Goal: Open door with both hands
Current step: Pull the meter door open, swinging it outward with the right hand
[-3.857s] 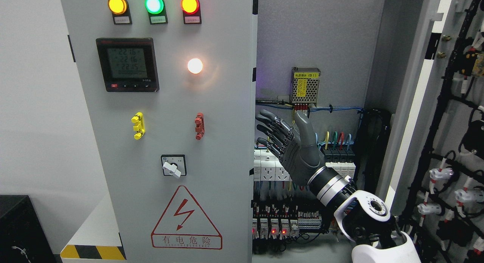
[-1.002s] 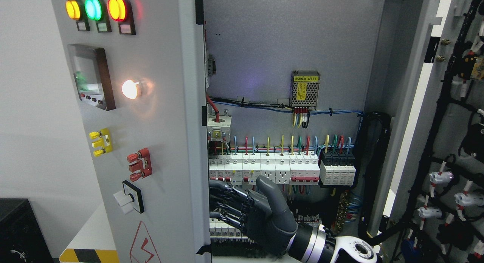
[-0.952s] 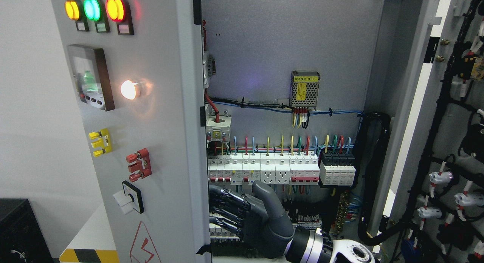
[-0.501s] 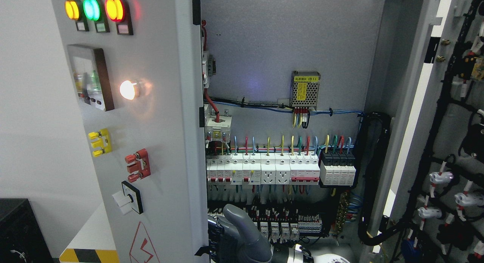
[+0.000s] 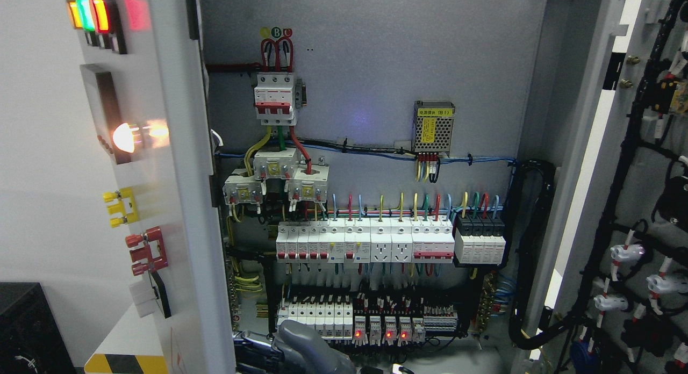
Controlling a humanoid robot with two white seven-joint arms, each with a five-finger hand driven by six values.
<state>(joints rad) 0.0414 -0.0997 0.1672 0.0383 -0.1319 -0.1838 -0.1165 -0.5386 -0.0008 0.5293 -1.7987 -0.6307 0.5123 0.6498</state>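
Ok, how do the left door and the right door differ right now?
The left door shows its outer face, with lit indicator lamps; the right door shows its inner face, with a black cable harness and white connectors. The left door swings out at the picture's left, the right door at its right. Both stand open, baring the breaker row.

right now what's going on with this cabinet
A robot hand at the bottom edge is pressed against the inner edge of the left door of an electrical cabinet. That door stands swung well out, baring the breakers and wiring inside. The right door is open too.
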